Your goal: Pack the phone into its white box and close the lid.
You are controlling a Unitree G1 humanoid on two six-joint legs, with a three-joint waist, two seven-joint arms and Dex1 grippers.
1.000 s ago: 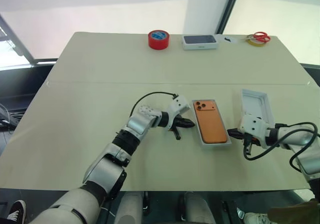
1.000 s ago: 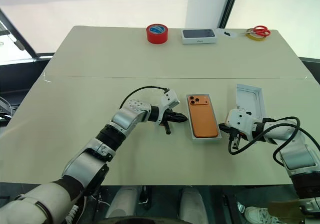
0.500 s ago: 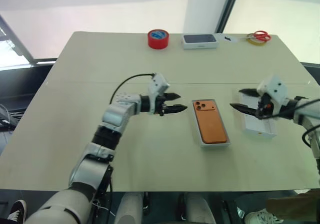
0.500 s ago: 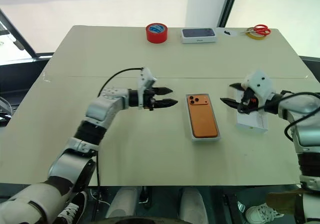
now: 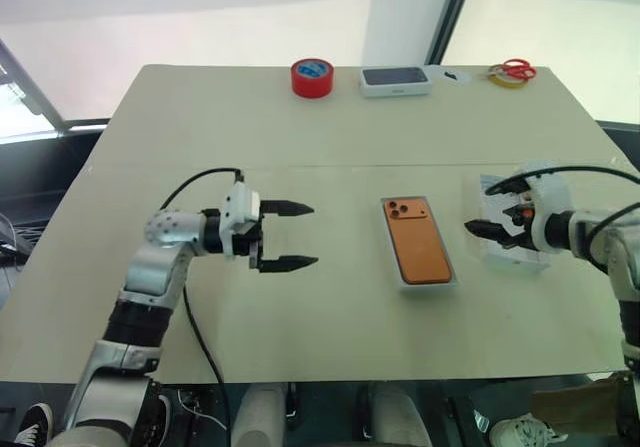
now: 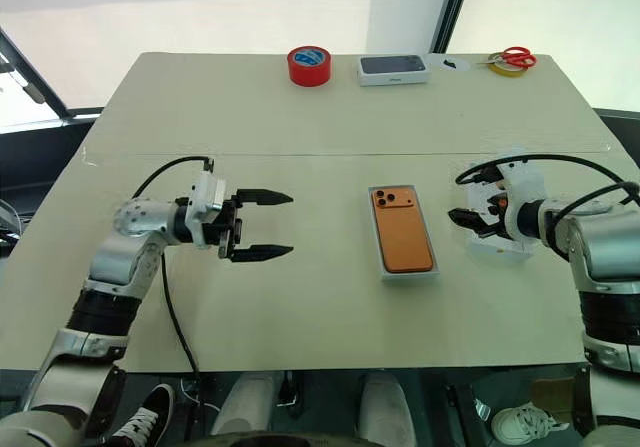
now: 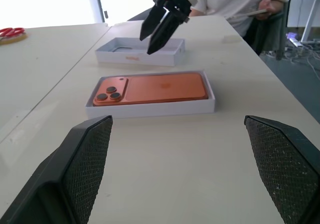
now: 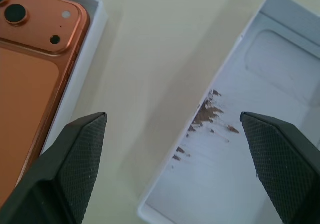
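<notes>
Hovering above the beige table (image 5: 330,157), the left gripper (image 5: 290,235) spreads its two black fingers wide, holding nothing, well left of the flat orange smartphone (image 5: 417,248). That phone lies back up inside a shallow white cardboard box (image 7: 150,106). Just right of it, the right gripper (image 5: 493,223), fingers likewise spread and empty, hangs over the other open white cardboard shell (image 8: 235,154), whose inside shows brown scuffs. At the far edge sit a red tape roll (image 5: 313,77), a dark-topped white box (image 5: 396,80) and red scissors (image 5: 515,70).

Both head eyes look down over the worktop (image 5: 200,127). The left wrist camera faces level past its pincer (image 7: 177,149) toward the phone (image 7: 152,88); the right wrist camera hovers close above the other white shell.
</notes>
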